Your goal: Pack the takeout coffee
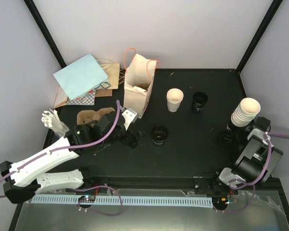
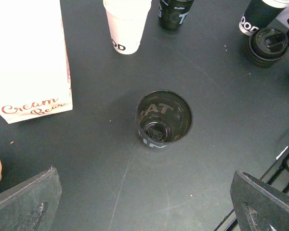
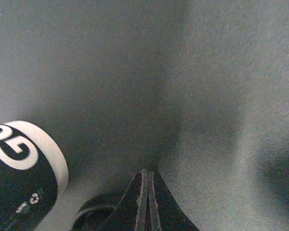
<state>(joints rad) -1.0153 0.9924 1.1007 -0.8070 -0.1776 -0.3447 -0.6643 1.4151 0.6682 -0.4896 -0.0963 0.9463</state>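
The left end effector [image 2: 147, 211] stands wide open and empty, its fingers [image 2: 26, 202] framing an unlidded black cup [image 2: 164, 118] that stands upright on the counter [image 2: 221, 144], but the step in hand is the right arm moving a lid out from the cup stack. To grasp that cup well, keep the cup centred between the fingers, come in low enough to take the tapered wall below the rim rather than the lip, and close gently, since an open cup will likely dent or tip under a hard or off-centre squeeze. The bag [image 2: 29, 62] stands just left of the approach, so the finger on that side wants room. No lidded coffee shows: a white cup [image 1: 175, 99], also open, stands further back, right of the bag, with a second black cup [image 1: 199, 102] near it, and the lids [image 2: 267, 45] sit piled by the cup stack [image 1: 244, 113] at the right. The tray [image 1: 89, 117] lies on the left, partly hidden by the left arm. That arm stretches forward and to the right from its base, wrist tilted down at the cup. The right arm is folded on its own side, its end effector [image 3: 147, 178] closed on nothing, pointing at the counter close by the cup stack.
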